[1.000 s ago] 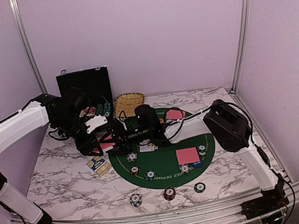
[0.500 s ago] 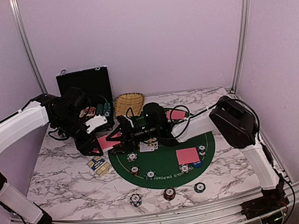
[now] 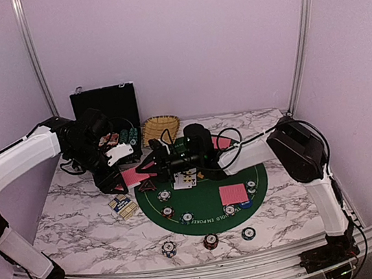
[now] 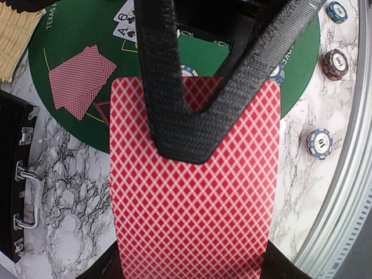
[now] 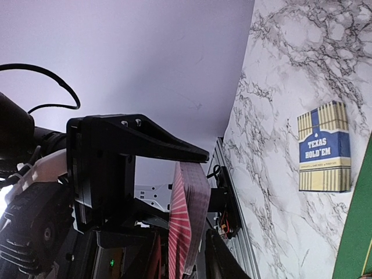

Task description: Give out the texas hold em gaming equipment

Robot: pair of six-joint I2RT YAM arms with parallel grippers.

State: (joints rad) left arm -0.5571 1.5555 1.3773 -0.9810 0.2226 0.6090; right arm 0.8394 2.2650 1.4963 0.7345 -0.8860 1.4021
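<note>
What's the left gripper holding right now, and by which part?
Red-backed playing cards, clamped by the left gripper by their two long side edges.

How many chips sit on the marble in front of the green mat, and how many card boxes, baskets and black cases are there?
Front chips: 3
Card box: 1
Basket: 1
Case: 1
Total: 6
</note>
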